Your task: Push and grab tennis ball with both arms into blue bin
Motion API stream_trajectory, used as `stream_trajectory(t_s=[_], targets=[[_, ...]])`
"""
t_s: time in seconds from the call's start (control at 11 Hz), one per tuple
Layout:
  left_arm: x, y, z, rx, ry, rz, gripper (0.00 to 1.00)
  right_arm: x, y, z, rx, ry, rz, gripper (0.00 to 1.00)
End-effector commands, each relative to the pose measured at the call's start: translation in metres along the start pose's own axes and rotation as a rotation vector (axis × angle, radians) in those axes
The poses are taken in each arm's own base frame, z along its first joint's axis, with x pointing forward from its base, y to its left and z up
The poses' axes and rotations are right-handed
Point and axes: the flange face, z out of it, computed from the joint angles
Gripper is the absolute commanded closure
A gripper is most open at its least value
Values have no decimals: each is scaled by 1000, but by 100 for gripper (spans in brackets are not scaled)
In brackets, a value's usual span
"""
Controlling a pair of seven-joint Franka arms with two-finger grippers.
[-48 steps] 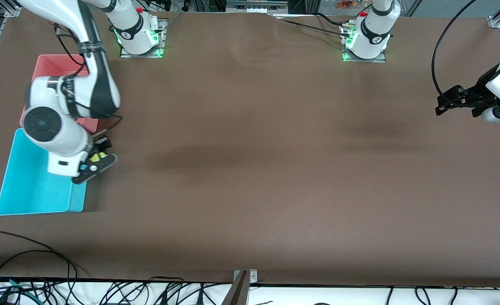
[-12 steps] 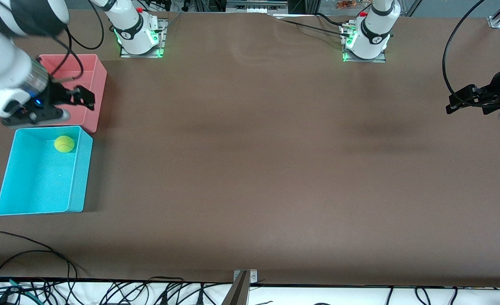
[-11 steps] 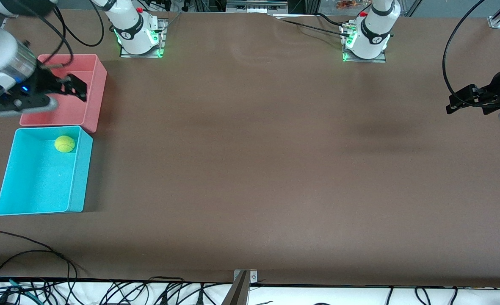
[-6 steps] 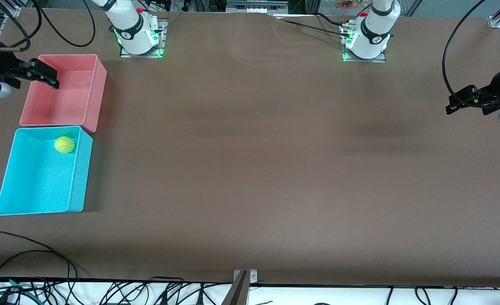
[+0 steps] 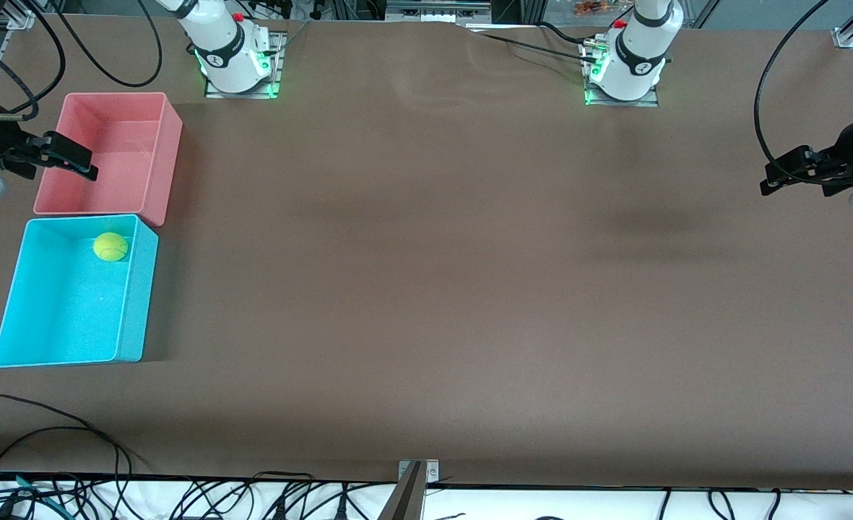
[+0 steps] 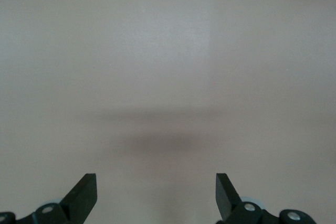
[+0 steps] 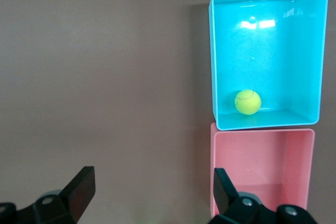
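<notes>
Both grippers hang wide open and empty right now. The right arm's black two-finger gripper [image 5: 72, 155] is up over the outer edge of the rectangular pink plastic bin [image 5: 159, 144], its fingers [image 7: 79, 187] spread far apart and touching nothing. The left arm's black gripper [image 5: 784, 173] hovers over bare brown table [image 5: 433, 289] at the left arm's end, well apart from everything, its fingers [image 6: 84, 192] just as wide and empty. The small fuzzy yellow-green tennis ball [image 5: 110, 246] sits inside the rectangular light blue plastic bin [image 5: 133, 303], resting on its floor close to the wall that touches the pink bin. The blue bin stands nearer the front camera than the pink one, which holds nothing visible.
</notes>
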Motion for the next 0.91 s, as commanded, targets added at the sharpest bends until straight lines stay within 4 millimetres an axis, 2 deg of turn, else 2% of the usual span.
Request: stream_trajectory(t_s=[0.0, 0.27, 0.82], targets=[[4, 1, -5, -20, 8, -3, 0, 3, 31, -13, 84, 28, 69, 0], [5, 2, -4, -20, 6, -2, 0, 2, 17, -13, 26, 24, 12, 0], [8, 1, 3, -18, -6, -5, 0, 4, 19, -11, -27, 140, 1, 0]])
